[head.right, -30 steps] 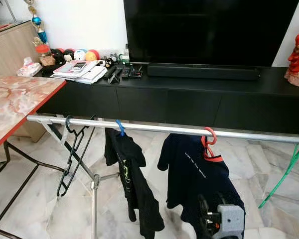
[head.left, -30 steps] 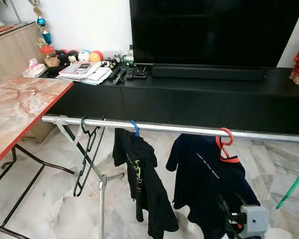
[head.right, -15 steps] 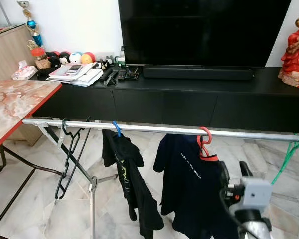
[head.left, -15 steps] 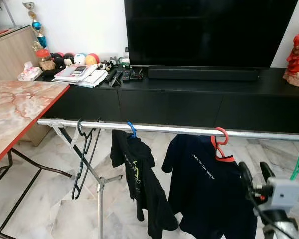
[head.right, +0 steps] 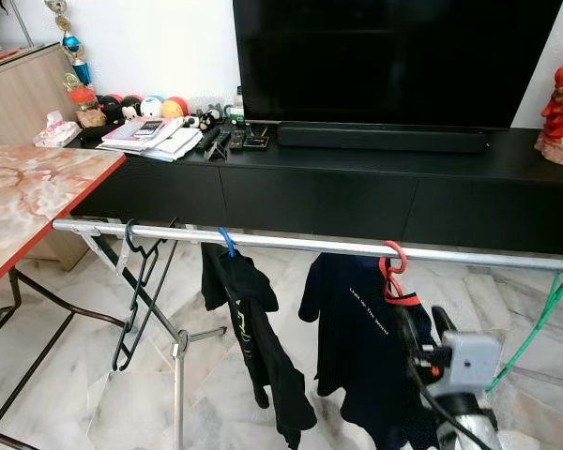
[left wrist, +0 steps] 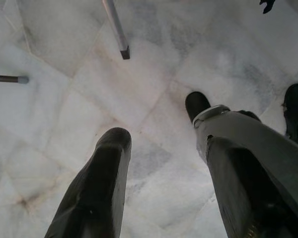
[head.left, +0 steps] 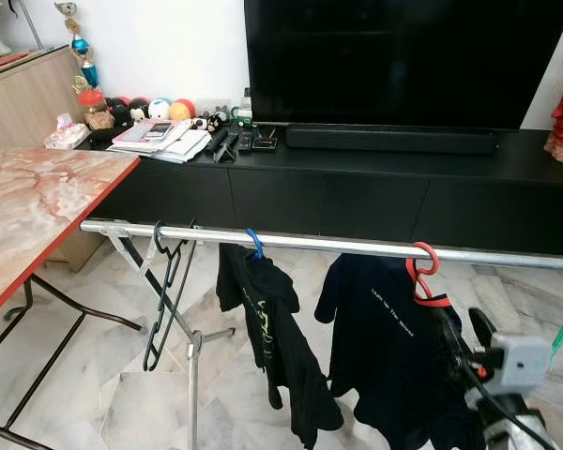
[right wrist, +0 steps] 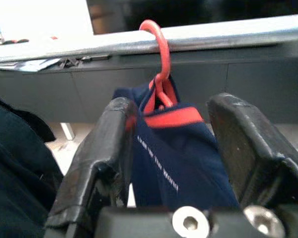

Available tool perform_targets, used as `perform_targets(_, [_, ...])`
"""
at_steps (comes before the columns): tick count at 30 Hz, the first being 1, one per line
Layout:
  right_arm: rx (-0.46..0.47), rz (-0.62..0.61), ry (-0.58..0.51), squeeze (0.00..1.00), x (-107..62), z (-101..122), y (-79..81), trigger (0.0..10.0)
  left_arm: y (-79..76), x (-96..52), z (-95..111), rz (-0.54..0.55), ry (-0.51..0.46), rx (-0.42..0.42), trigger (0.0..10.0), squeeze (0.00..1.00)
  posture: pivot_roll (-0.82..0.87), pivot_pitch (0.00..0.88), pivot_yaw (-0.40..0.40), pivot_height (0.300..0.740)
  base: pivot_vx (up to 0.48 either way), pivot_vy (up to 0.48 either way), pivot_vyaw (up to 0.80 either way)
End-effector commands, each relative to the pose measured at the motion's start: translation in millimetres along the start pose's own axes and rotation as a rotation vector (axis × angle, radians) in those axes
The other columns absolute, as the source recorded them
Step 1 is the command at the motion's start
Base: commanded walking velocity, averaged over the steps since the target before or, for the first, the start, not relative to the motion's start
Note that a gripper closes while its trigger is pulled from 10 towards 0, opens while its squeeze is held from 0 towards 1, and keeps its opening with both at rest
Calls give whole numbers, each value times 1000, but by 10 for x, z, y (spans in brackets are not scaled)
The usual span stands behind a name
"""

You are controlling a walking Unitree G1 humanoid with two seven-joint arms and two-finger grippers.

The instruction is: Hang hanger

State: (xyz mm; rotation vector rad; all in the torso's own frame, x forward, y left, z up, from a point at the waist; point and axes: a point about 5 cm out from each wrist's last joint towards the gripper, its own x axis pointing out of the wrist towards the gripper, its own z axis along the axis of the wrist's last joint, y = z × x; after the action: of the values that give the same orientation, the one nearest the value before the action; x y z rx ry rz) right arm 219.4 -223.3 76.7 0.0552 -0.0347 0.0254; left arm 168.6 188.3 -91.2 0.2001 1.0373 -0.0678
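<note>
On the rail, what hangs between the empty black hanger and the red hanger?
A black garment on a blue hook, seen in both eye views.

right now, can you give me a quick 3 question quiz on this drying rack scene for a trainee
1. True or false: the red hanger is hooked over the silver rail.
2. Which garment hangs from the blue hanger? A) a navy shirt with a red collar B) a black shirt C) a white towel
3. Fill in: the right gripper has its fingers spread either side of the ____ shirt.

Key:
1. True; the hook sits over the rail in the right wrist view.
2. B
3. Navy. The left gripper hangs open over the marble floor.
</note>
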Motion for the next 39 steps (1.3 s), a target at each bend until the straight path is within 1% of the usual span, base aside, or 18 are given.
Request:
perform_targets(1, [10,5,22,0,-91,-52,27,10000,82,-9,-31,34,8,-52,10000,0,-110,0,53,740,0,0,0])
perform_targets(2, [10,5,22,0,-91,-52,27,10000,82,-9,-31,34,8,-52,10000,0,-110,0,53,740,0,0,0])
perform_targets(3, [6,9,23,0,-91,-52,29,10000,150,-14,-46,73,16,-124,10000,0,-110,0,53,740,0,0,0])
perform_targets(4, [6,9,23,0,-91,-52,29,10000,150,-14,-46,73,16,-124,10000,0,-110,0,53,740,0,0,0])
perform_targets(5, [12,13,20,0,-80,-44,30,10000,218,-22,-60,104,16,-244,10000,0,-110,0,53,740,0,0,0])
perform_targets(7, [9,26,20,0,-58,-39,37,10000,279,-28,-65,134,16,-321,10000,0,-105,0,49,740,0,0,0])
perform_targets(8, [8,33,20,0,-40,-37,40,10000,301,-32,-74,142,18,-326,10000,0,-98,0,45,740,0,0,0])
perform_targets(10, [10,44,16,0,-7,-25,47,10000,335,-40,-87,148,13,-302,10000,0,-92,0,43,740,0,0,0])
perform_targets(14, [11,62,15,0,30,-20,78,10000,351,-46,-108,146,10,-314,10000,0,-86,0,41,740,0,0,0])
perform_targets(15, [12,76,18,0,36,-27,116,10000,345,-48,-121,140,10,-317,10000,0,-87,0,40,740,0,0,0])
perform_targets(18, [13,87,25,0,35,-45,156,10000,332,-51,-141,133,10,-316,10000,0,-90,0,40,740,0,0,0])
perform_targets(19, [9,98,31,0,31,-58,177,10000,306,-51,-154,124,9,-312,10000,0,-89,0,39,740,0,0,0])
perform_targets(28, [10,95,22,0,34,-43,171,10000,250,-39,-117,102,-5,-299,10000,0,-98,0,37,740,233,0,0])
perform_targets(31, [9,101,24,0,40,-48,186,10000,217,-26,-56,89,-18,-279,10000,0,-98,0,36,740,282,0,0])
perform_targets(39, [8,109,22,0,56,-38,205,10000,183,-19,-27,83,-24,-275,10000,0,-95,0,31,740,307,0,0])
